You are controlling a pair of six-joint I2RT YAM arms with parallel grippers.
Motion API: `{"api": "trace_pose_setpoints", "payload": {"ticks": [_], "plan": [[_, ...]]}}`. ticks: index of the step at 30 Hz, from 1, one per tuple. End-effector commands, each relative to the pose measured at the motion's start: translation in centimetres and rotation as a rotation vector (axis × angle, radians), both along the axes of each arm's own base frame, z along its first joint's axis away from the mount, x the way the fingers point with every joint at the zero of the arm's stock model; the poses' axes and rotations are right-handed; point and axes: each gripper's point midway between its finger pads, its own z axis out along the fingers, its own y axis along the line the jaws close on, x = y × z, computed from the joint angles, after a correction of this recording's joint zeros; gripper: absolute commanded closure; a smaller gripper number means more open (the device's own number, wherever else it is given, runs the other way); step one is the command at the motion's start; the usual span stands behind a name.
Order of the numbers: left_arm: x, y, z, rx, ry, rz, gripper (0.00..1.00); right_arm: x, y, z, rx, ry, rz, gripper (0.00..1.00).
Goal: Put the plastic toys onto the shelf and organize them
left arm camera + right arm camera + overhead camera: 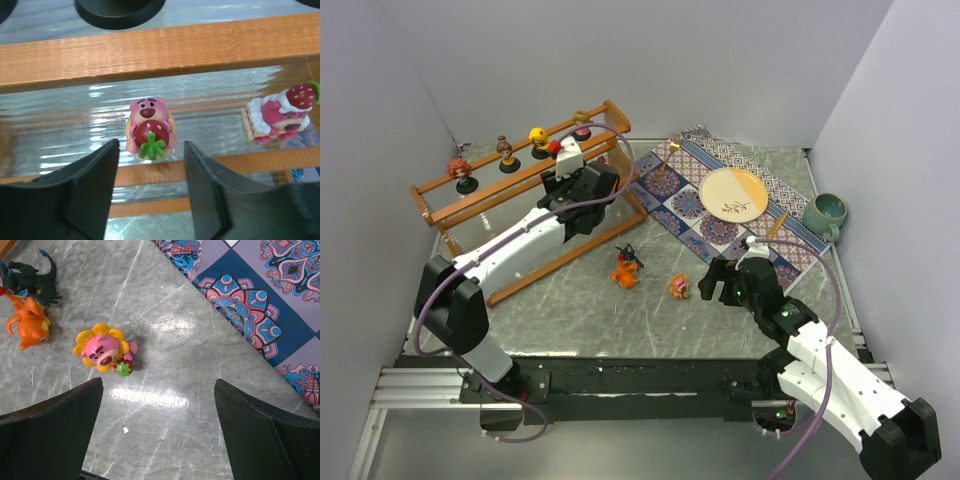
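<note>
— Now, check the left pincer (151, 146) first: parted, clasping nothing, with the pink bear (150, 127) upright just beyond the tips, on the ribbed middle tier of the shelf (65, 130).

— Touching either finger?

— Looks apart on both sides, though close. Seems to be the letting-go step, so spread a little wider before moving.

— And then?

— Pull straight back along the line of the fingers, with no sideways swing. Keep clear of the strawberry cake toy (280, 112) beside it on the same tier, and of the rail (200, 47) overhead.

— Worth nudging the bear into a neater row?

— Better not: small base, slippery ribs, likely to topple. Leave upright, facing out.

— What about the right pincer (157, 385)?

— Spread wide, holding nothing, hovering over the worktop (175, 405) near the sunflower bear (102, 351), apparently lying face up. Hold off until the left arm is out of the way, then come down over that one. Grip by the body, not the petals.

— And the rest?

— Leave the orange toy (27, 322) and the black spiky toy (30, 277), touching each other further left on the worktop, for later. Count a row of figures (507, 153) already up on the top tier.
</note>
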Motion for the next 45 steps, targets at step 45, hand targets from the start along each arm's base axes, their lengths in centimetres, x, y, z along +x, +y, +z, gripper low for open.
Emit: {"api": "trace_pose_setpoints", "payload": {"ticks": [45], "plan": [[-14.2, -15.3, -5.3, -0.352, 0.252, -0.449, 0.17, -0.4, 8.6, -1.9, 0.423, 0.055, 0.385, 0.12]]}}
